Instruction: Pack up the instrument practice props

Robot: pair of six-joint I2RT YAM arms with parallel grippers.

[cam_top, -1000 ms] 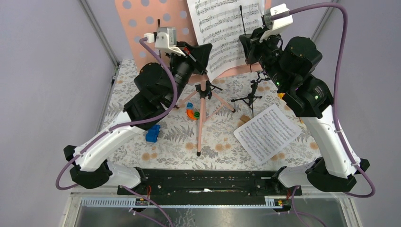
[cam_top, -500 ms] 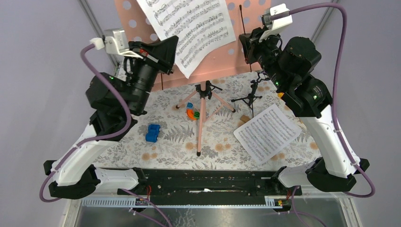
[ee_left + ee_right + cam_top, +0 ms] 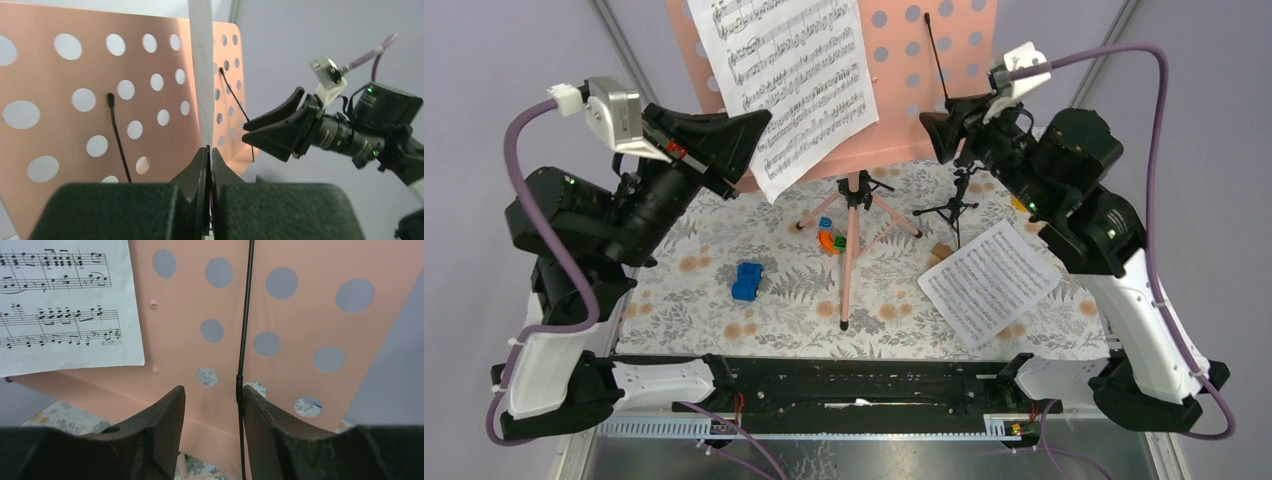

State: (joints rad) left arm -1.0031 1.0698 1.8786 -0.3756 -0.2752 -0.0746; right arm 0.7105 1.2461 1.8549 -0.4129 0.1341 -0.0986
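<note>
The salmon-pink perforated rack (image 3: 924,80) stands at the back on pink tripod legs (image 3: 852,240). My left gripper (image 3: 759,125) is shut on the left edge of a white sheet-music page (image 3: 794,80), held up in front of the rack's left half. In the left wrist view the page (image 3: 202,75) rises edge-on from the shut gripper (image 3: 210,150). My right gripper (image 3: 932,135) is open at the rack's right half. In its wrist view the gripper (image 3: 214,395) is empty, and a thin black wire (image 3: 243,315) runs just inside its right finger (image 3: 265,410). A second page (image 3: 989,280) lies on the table.
A small blue toy car (image 3: 747,281) and coloured blocks (image 3: 829,238) sit on the floral cloth near the tripod legs. A little black stand (image 3: 954,205) is beside the right arm. Grey walls close in on both sides.
My left arm swung left and up, carrying the page across the rack. My right gripper opened and drew back slightly from the black wire.
</note>
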